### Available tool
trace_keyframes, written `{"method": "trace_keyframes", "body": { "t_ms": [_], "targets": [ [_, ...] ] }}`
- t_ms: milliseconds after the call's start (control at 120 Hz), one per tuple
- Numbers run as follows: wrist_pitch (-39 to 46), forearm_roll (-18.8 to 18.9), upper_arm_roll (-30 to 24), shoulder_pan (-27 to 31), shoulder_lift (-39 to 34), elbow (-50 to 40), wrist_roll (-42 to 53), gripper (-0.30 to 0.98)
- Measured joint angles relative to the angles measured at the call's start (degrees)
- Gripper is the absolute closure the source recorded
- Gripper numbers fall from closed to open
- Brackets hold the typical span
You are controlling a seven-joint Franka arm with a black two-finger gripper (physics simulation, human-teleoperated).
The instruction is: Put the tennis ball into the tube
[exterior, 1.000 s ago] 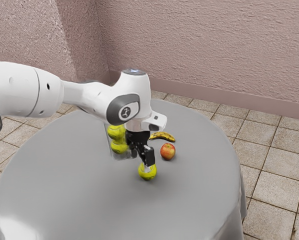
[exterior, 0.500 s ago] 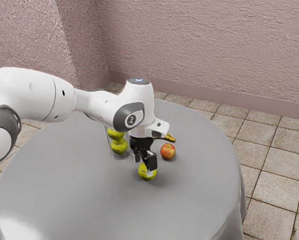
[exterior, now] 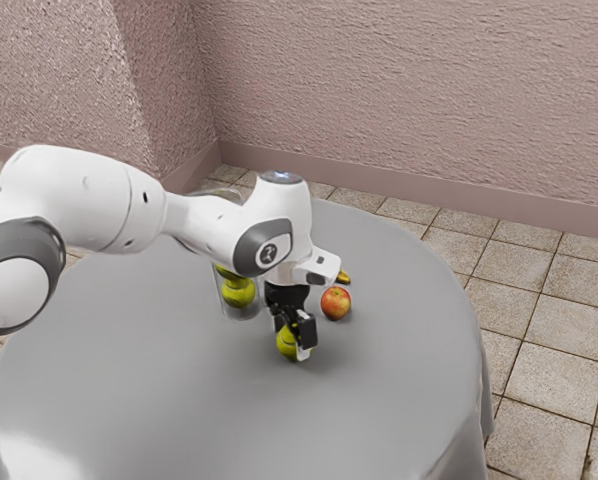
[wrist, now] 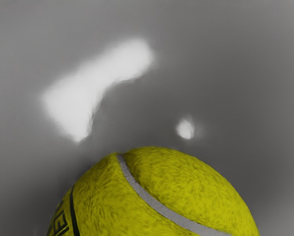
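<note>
Probably light, springy and grippy: tennis ball.
We'd clasp its widest part; claw at the ball, opening and hold we cannot tell.

On the tennis ball, some dark letters are seen, partly cut off; the word cannot be read. On the white arm, a small emblem is shown.

This is a room, maybe in a home, but I can't say for sure. It has bumpy pink walls, a tan tile floor, and an apple on a round table with a gray cloth.
</note>
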Motion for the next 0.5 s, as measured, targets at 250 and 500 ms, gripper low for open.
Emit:
{"method": "trace_keyframes", "body": {
  "t_ms": [250,500],
  "targets": [
    [0.7,-0.1,0.1,0.0,1.9,1.8,0.4,0.0],
    [0.9,-0.1,0.1,-0.2,2.1,1.8,0.7,0.1]
  ]
}}
